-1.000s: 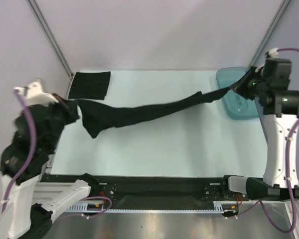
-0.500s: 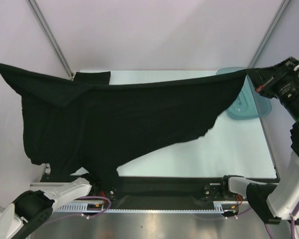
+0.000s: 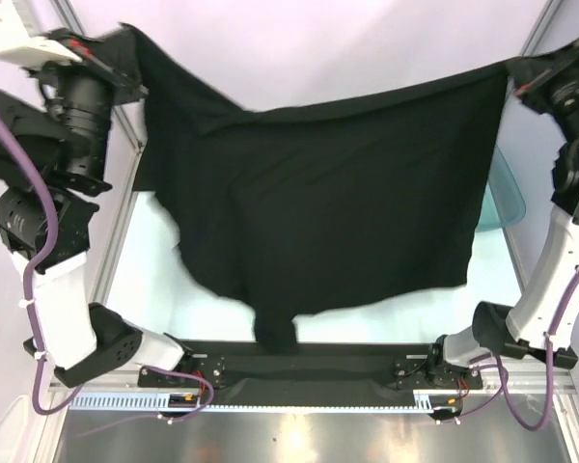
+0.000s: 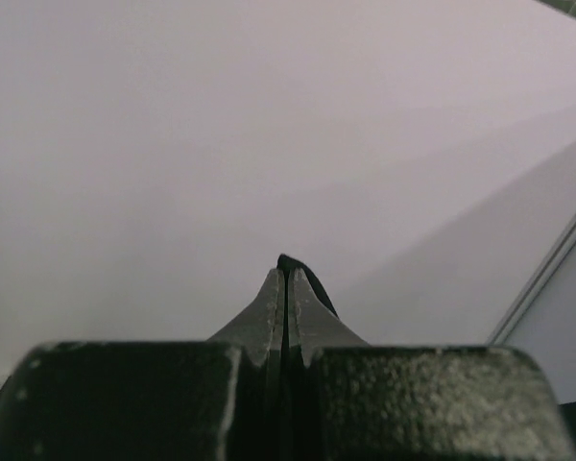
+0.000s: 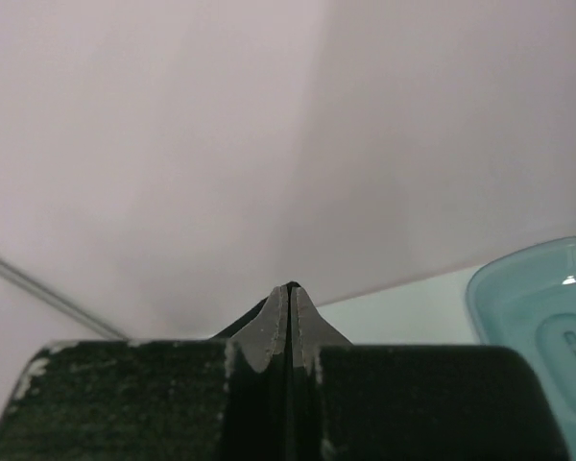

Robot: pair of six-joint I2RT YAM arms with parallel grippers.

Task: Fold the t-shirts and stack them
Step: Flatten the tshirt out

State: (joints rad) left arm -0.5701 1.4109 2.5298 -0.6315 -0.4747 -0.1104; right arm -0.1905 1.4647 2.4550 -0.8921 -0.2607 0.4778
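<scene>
Overall: one black shirt hangs spread like a curtain between the two claws, both raised high above the surface.
Left claw: clamped on the shirt's upper corner on its side. In its wrist view the fingertips meet with no gap, and a sliver of black cloth pokes out beside the tips.
Right claw: pinched tight on the opposite upper corner. Its wrist view shows the fingertips pressed flush together, with a bit of dark cloth at the very tip.
Top edge: runs from one claw to the other and sags between them, lowest nearer the left claw.
Body of shirt: drops below both claws, wide and mostly flat. There are some slanting folds beneath the left claw, and the side under the right claw falls nearly straight.
Bottom edge: uneven. A narrow tail hangs lowest, between the claws and somewhat nearer the left one.
Tray: teal, lying on the surface below the right claw. From above only a sliver shows past the shirt's edge. In the right wrist view it sits below and to the right of the fingertips.
Surface: pale, well below both claws, visible under the left claw and beneath the hem.
Hem and surface: cannot tell whether they touch.
</scene>
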